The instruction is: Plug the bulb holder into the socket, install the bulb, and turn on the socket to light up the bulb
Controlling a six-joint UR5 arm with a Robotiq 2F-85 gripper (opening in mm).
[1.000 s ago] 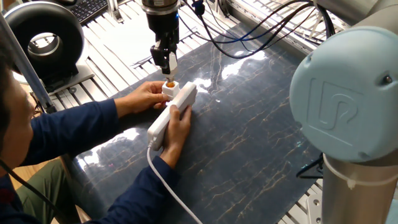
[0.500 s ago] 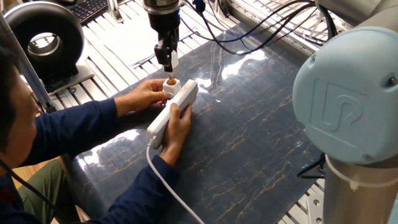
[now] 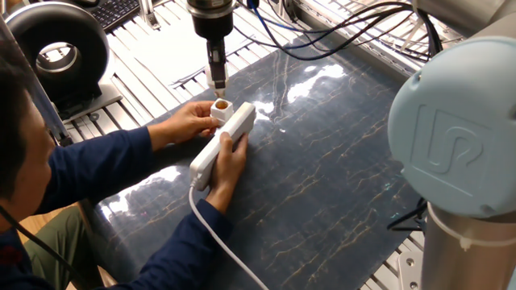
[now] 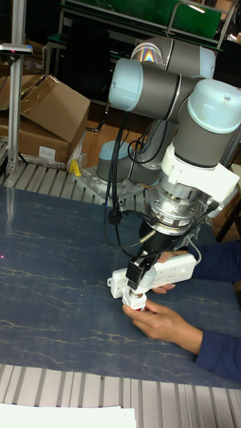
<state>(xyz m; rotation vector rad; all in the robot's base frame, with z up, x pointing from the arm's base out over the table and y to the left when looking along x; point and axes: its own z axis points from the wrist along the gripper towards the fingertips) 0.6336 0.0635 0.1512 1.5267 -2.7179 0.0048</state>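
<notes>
My gripper (image 3: 217, 80) hangs straight above the bulb holder (image 3: 220, 109), a small white cube with an orange opening facing up. The jaws are shut on a small white piece, the bulb (image 3: 218, 82), whose tip is a short gap above that opening. A person's left hand steadies the holder against the far end of the socket (image 3: 226, 138), a long white strip, and the right hand holds the strip up. In the tall fixed view the gripper (image 4: 136, 287) and bulb (image 4: 136, 294) stand just over the holder (image 4: 132, 307), in front of the socket (image 4: 167, 266).
The socket's white cable (image 3: 218, 238) trails toward the front edge of the dark mat (image 3: 322, 185). A black round device (image 3: 56, 48) stands back left. Blue and black cables (image 3: 322, 40) hang at the back. My arm's large joint (image 3: 451, 137) fills the right foreground.
The gripper has moved a little sideways and turned about its vertical axis, so it now looks narrower. Hands, holder and socket have stayed in place.
</notes>
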